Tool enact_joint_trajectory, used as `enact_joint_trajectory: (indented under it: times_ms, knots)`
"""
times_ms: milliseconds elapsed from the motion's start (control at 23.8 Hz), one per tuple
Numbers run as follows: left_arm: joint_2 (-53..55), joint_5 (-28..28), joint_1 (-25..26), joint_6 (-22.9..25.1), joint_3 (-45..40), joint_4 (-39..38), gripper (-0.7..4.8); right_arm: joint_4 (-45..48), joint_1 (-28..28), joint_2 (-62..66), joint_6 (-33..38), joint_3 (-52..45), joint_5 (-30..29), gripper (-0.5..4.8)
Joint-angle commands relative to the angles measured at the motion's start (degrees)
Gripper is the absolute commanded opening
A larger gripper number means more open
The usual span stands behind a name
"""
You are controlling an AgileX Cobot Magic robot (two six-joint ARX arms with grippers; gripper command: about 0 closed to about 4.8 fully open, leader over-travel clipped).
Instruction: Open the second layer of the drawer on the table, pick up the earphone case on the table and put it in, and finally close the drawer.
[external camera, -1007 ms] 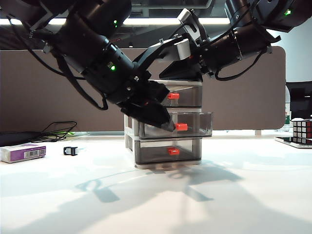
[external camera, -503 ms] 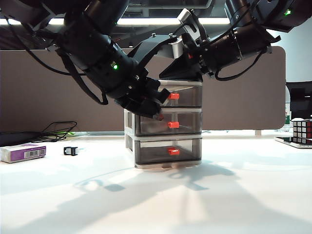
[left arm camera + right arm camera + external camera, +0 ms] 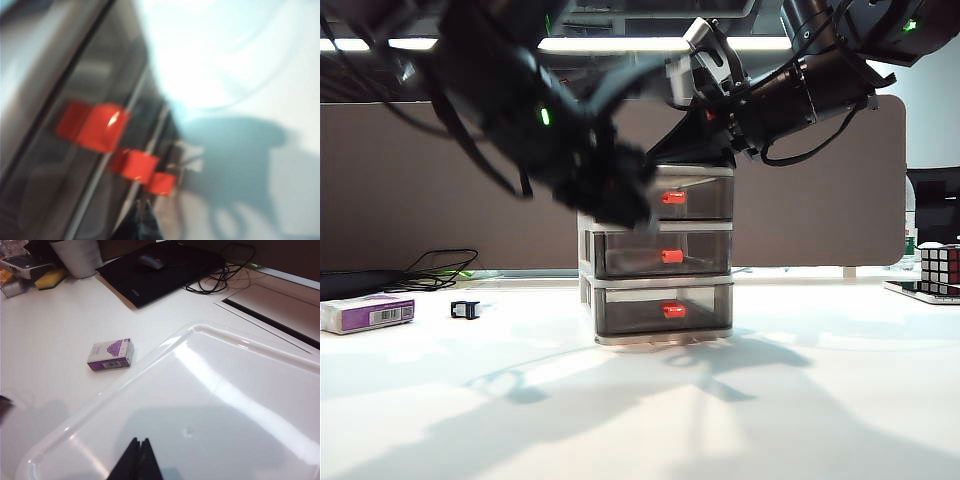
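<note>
The drawer stands mid-table, a white-framed cabinet with three smoky grey layers, all pushed in. The second layer carries its red-orange handle flush with the other two. My left gripper is blurred and hovers shut just left of the top layer's front. In the left wrist view its tips are together, close to the row of red handles, the middle one being the second layer's. My right gripper rests shut on the cabinet's clear top, tips together. The earphone case is out of view.
A white-and-purple box and a small black clip lie on the table at the left, with cables behind. A Rubik's cube sits at the far right. The right wrist view shows a black mouse pad and a white cup.
The second layer stood pulled out with my left gripper at its handle; it is now pushed shut. The left gripper has lifted up and back to the left. The right arm kept still.
</note>
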Motion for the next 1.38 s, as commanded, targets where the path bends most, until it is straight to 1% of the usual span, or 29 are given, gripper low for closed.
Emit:
enact_joint_trajectory:
  times_ms: [42,126,210,294,378,419,587,629,713,755,797,923,965,1007,1133,1300,1384]
  knots:
    - [-6.23,0.5,-0.5,0.2,0.04,-4.2,-0.05,-5.11,-0.02,0.92,1.03,-0.92,-1.22,-0.05]
    - [-10.6,-0.15,-0.44,0.2,-0.04,-6.95,-0.05,-5.38,-0.13,0.57,1.03,-0.92,-1.42,-0.05]
    - [-15.63,-2.78,-0.37,0.33,-0.61,-9.35,-0.05,-5.33,-0.35,-0.22,0.96,-0.94,-1.4,-0.05]
    - [-20.81,-6.27,-0.33,1.29,-2.62,-9.7,-0.05,-5.05,-0.81,-1.68,0.72,-0.92,-1.16,-0.05]
    - [-25.75,-8.94,-0.07,0.79,-5.35,-9.79,-0.05,-4.92,-1.4,-3.67,0.7,-0.92,-1.11,-0.05]
    - [-30.18,-11.06,0.0,-0.76,-8.26,-9.73,-0.05,-5.55,-2.1,-5.86,0.7,-0.92,-0.7,-0.05]
    - [-40.15,-14.86,-0.02,-4.15,-14.91,-9.7,-0.05,-8.52,-3.48,-11.56,0.55,-0.96,0.44,-0.05]
    - [-43.1,-15.02,-0.02,-5.18,-16.76,-9.73,-0.05,-10.01,-3.61,-13.0,-0.02,-1.01,0.85,-0.05]
    - [-47.82,-15.43,0.0,-7.06,-19.63,-9.7,-0.05,-14.25,-3.89,-15.96,-2.97,-1.11,2.29,-0.05]
    - [-52.72,-16.04,-0.02,-9.33,-22.71,-9.27,-0.05,-17.4,-4.02,-18.38,-5.01,-1.57,3.39,-0.05]
    - [-54.75,-16.57,-0.02,-10.38,-23.98,-9.2,-0.05,-17.99,-3.98,-19.63,-5.4,-2.23,3.8,-0.05]
    - [-60.65,-20.13,-0.07,-13.81,-27.8,-8.7,-0.05,-17.03,-4.0,-24.06,-5.25,-6.23,5.62,-0.05]
    - [-64.17,-24.59,-0.07,-15.39,-29.99,-8.68,-0.05,-16.35,-3.98,-27.54,-5.03,-9.81,9.14,-0.05]
    - [-65.88,-25.97,-0.07,-16.09,-31.02,-8.63,-0.05,-15.5,-4.0,-29.62,-4.85,-12.26,10.25,-0.05]
    - [-69.16,-26.77,-0.07,-16.9,-33.07,-8.37,-0.05,-10.38,-4.0,-35.17,-1.55,-19.65,12.96,-0.05]
    - [-70.9,-28.68,-0.09,-16.92,-34.99,-8.2,-0.05,-2.84,-3.96,-41.62,3.32,-29.44,14.49,-0.05]
    - [-70.97,-28.63,-0.09,-16.9,-36.2,-6.43,-0.05,-0.09,-3.96,-44.72,4.61,-34.34,15.85,-0.05]
